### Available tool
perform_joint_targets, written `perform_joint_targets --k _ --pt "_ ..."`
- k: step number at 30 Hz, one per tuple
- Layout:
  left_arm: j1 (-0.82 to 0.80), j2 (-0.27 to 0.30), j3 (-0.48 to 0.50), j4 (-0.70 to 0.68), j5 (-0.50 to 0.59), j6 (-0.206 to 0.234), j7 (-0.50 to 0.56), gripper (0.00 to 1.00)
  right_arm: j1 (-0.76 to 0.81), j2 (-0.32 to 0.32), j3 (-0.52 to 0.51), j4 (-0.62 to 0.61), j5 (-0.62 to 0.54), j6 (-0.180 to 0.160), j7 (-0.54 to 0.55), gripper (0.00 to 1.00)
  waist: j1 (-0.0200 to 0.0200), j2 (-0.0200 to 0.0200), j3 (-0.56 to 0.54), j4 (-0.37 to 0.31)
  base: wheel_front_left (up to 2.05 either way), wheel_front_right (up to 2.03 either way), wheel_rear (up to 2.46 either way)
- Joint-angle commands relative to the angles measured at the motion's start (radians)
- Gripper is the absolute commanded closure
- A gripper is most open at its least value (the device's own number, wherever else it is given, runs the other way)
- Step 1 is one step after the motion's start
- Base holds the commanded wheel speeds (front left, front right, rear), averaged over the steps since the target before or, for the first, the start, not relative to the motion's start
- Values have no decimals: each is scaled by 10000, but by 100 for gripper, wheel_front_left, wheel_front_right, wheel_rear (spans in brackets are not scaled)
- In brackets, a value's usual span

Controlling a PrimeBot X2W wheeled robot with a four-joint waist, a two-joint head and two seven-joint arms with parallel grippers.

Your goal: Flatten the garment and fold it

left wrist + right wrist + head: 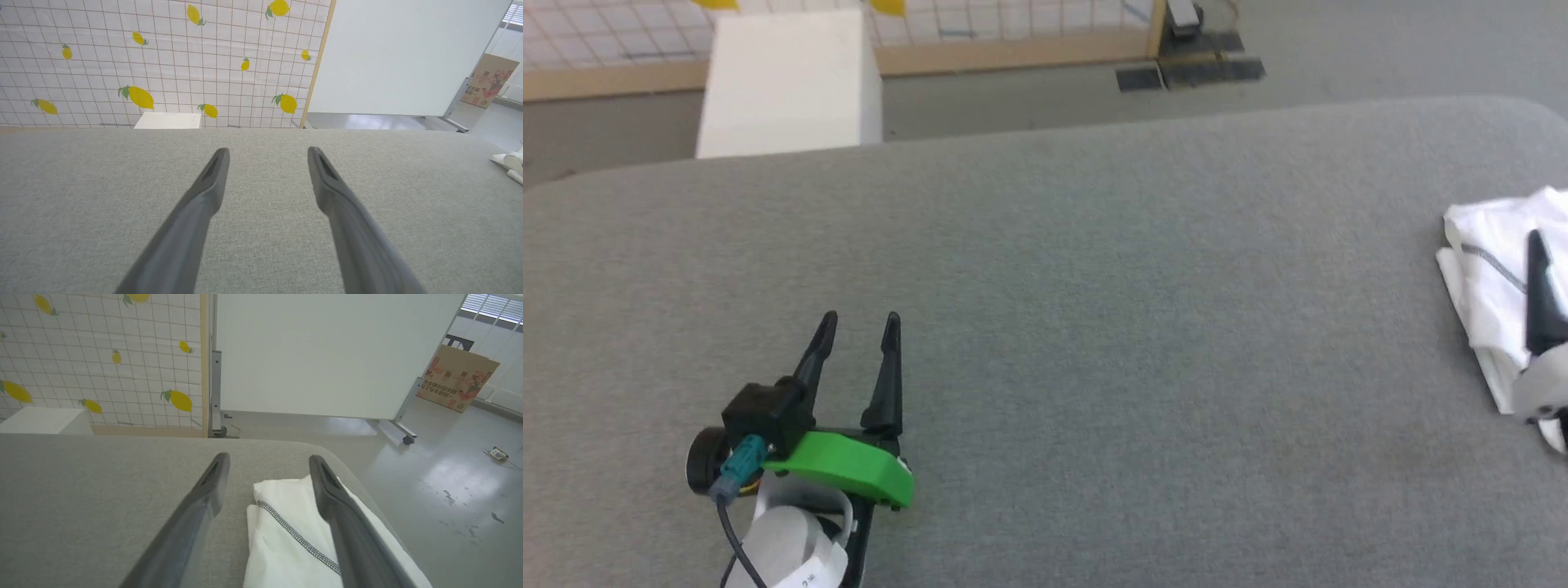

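Observation:
The garment point(1490, 278), a white T-shirt folded into a small bundle with a grey zigzag seam, lies at the right edge of the grey padded table point(1094, 286). In the right wrist view the garment point(286, 543) sits below my open right gripper point(268, 459), between and under its fingers, with the right finger over the cloth. One dark finger point(1543, 302) of that gripper stands over the bundle in the head view. My left gripper point(860, 320) is open and holds nothing, far to the left over bare table. The left wrist view has its fingers point(212, 179) apart and the garment point(508, 161) far right.
A rigid white box point(788, 82) stands beyond the table's far left edge, in front of a lemon-patterned screen point(163, 61). A white panel on wheels point(327, 355) and a cardboard box point(457, 379) stand on the floor behind. The table's rounded right corner lies beside the garment.

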Motion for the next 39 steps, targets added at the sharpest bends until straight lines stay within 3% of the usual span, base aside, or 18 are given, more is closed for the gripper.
perform_joint_targets --k 1,9,20,39 --pt "119 -42 -17 64 -69 63 -70 0 299 182 199 -354 182 -17 -187 0 1 0 -915 859 0 0 0" --pt "305 -219 -132 159 -94 69 -76 0 1831 1302 1023 -2329 472 -17 -916 0 1 0 -1317 1460 0 0 0" --pt "870 -354 -189 65 -20 62 -77 0 3200 2218 1359 -2758 59 -17 -1680 0 1 0 -1776 1826 0 0 0" --pt "1947 -406 -237 -110 -68 169 -78 0 4791 2480 1190 -2717 336 -17 -2102 0 1 0 -2329 1803 0 0 0"
